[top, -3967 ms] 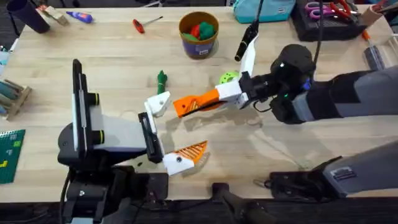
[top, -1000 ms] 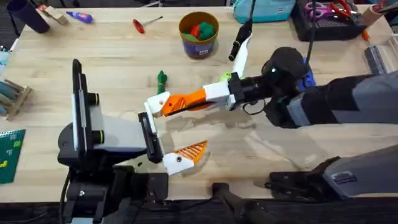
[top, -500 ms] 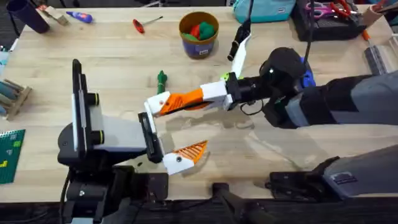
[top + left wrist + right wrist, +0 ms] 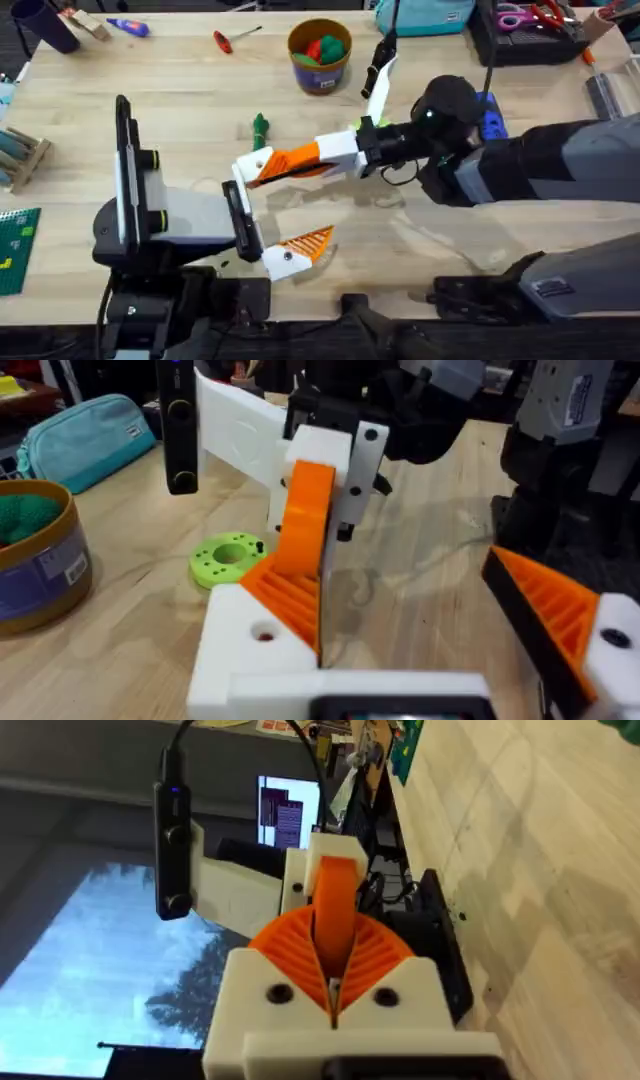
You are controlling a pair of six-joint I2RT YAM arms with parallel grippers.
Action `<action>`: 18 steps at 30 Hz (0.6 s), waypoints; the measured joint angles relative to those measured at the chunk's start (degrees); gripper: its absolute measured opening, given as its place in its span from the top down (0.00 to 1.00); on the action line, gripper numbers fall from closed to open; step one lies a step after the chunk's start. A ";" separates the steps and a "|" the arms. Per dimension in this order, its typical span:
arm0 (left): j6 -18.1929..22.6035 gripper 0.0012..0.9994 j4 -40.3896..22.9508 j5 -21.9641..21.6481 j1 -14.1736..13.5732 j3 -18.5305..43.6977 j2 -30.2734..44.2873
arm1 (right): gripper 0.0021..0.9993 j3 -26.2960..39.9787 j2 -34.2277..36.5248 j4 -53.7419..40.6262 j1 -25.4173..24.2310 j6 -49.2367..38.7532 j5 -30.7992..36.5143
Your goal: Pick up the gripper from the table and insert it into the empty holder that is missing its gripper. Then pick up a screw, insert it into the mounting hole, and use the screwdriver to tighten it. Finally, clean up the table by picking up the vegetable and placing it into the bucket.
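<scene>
Orange wedge was clamped in right gripper, tip touching white holder; left gripper state unclear.

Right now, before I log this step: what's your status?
Right tool shut on the gripper. Tip at the holder, seating unclear. Vegetable lies close beyond, apart.

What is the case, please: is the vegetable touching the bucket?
Apart. The overhead view shows bare table between the vegetable and the bucket.
</scene>
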 joint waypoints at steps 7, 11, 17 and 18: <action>-0.02 0.01 0.00 -0.07 0.00 0.00 0.00 | 0.99 0.00 0.00 -0.02 0.15 -0.02 0.59; 0.00 0.01 0.00 -0.04 0.00 0.00 0.00 | 0.99 0.00 0.02 -0.04 0.15 -0.24 0.63; -0.02 0.01 0.00 -0.04 0.00 0.00 0.00 | 0.99 0.00 0.00 -0.06 0.15 -0.44 0.63; -0.02 0.01 0.00 -0.06 0.00 0.00 0.00 | 0.99 0.02 0.00 -0.20 0.15 -0.46 0.61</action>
